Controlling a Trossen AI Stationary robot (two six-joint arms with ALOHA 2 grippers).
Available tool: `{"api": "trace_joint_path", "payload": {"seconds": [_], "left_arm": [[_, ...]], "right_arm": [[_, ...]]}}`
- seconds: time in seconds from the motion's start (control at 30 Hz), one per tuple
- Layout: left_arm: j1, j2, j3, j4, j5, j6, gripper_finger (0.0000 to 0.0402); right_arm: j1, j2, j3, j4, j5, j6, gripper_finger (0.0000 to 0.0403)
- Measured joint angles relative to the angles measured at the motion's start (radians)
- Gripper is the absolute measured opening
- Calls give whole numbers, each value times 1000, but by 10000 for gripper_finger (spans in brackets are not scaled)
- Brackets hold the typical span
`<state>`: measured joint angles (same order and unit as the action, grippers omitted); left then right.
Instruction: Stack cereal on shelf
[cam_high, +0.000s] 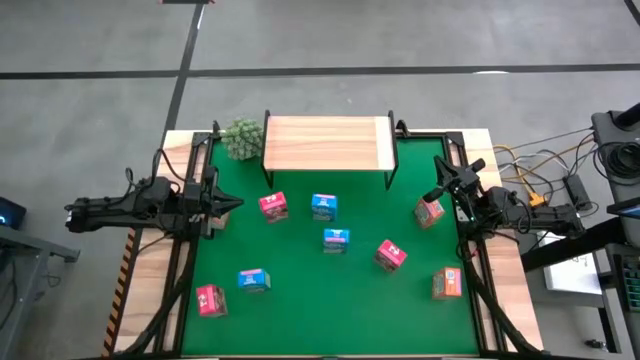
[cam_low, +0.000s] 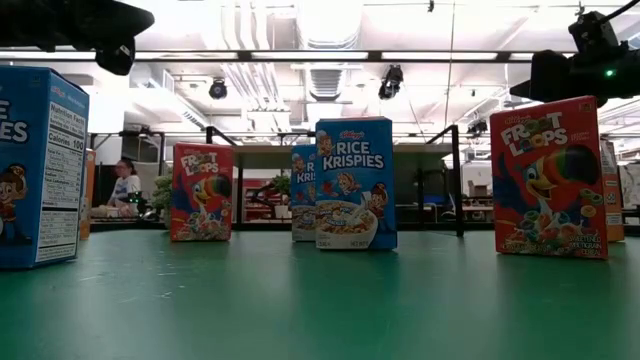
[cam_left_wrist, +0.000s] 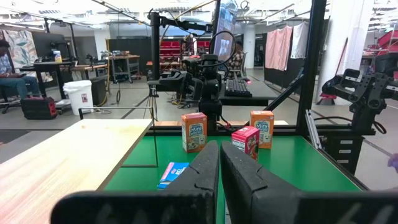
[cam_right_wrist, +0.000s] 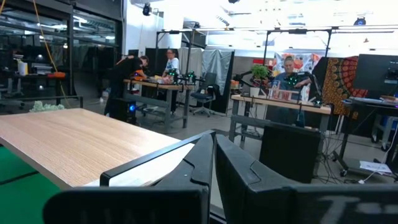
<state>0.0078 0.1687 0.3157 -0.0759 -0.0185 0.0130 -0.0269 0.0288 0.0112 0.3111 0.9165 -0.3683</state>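
In the high view several small cereal boxes stand scattered on the green mat: pink-red ones (cam_high: 273, 206) (cam_high: 390, 255) (cam_high: 211, 300), blue ones (cam_high: 323, 207) (cam_high: 336, 240) (cam_high: 254, 281) and orange ones (cam_high: 430, 211) (cam_high: 447, 284). The wooden shelf (cam_high: 325, 143) stands at the far edge with nothing on its top. My left gripper (cam_high: 232, 204) hovers shut at the mat's left edge, pointing right. My right gripper (cam_high: 437, 195) hovers shut at the right edge, just above the orange box near it. The left wrist view shows the fingers (cam_left_wrist: 219, 163) together, and the right wrist view the same (cam_right_wrist: 213, 155).
A green leafy plant (cam_high: 241, 138) sits by the shelf's left end. Black frame rails (cam_high: 190, 250) run along both sides of the mat. Open mat lies in front of the shelf and along the near edge. People work at benches (cam_right_wrist: 168, 62) in the room beyond.
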Motion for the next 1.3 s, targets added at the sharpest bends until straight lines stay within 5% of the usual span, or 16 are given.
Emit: {"api": "trace_joint_path", "payload": {"seconds": [1.07, 1.3], "left_arm": [[0, 0, 0, 2, 0, 0, 0], [0, 8, 0, 183, 2, -105, 0]], "right_arm": [[0, 0, 0, 1, 0, 2, 9], [1, 0, 0, 17, -7, 449, 9]]}}
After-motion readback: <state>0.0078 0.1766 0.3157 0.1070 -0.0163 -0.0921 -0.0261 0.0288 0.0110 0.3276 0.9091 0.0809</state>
